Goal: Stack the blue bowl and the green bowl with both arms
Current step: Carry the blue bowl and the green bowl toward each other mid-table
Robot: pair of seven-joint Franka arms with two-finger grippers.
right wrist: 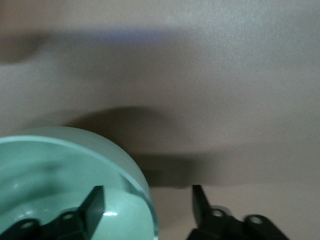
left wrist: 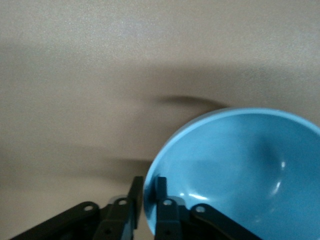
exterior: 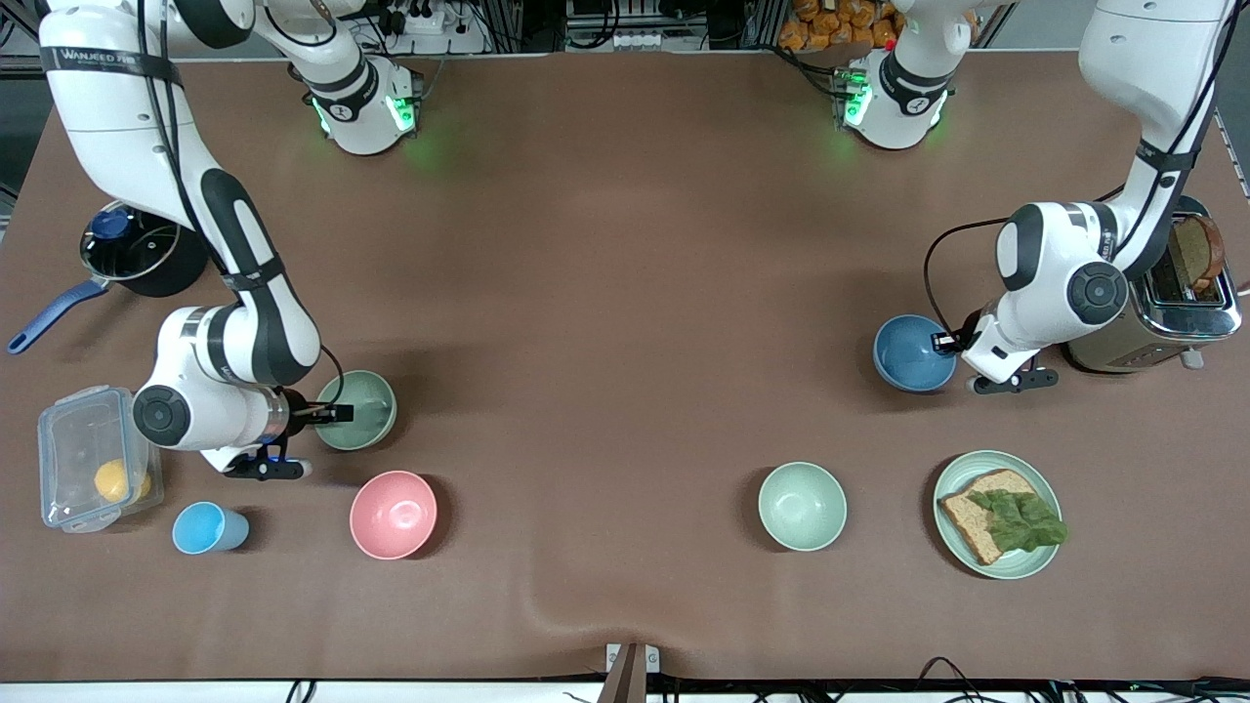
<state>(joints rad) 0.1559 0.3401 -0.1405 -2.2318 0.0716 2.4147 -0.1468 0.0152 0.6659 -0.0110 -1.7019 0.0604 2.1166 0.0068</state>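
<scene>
The blue bowl (exterior: 908, 353) sits toward the left arm's end of the table, beside the toaster. My left gripper (exterior: 945, 342) is shut on its rim. In the left wrist view, my left gripper (left wrist: 148, 181) has one finger inside the blue bowl (left wrist: 240, 165) and one outside. The sage-green bowl (exterior: 366, 405) sits toward the right arm's end. My right gripper (exterior: 332, 413) is open at its rim. In the right wrist view, my right gripper (right wrist: 147, 192) straddles the rim of the green bowl (right wrist: 50, 170), with one finger inside and one well outside.
A pink bowl (exterior: 393, 514) and a light-blue cup (exterior: 207, 527) lie nearer the front camera than the green bowl. A clear container (exterior: 88, 454) and a pot (exterior: 132, 256) are beside the right arm. A mint bowl (exterior: 802, 505), a plate (exterior: 1020, 564) with bread, and a toaster (exterior: 1162, 312) are near the blue bowl.
</scene>
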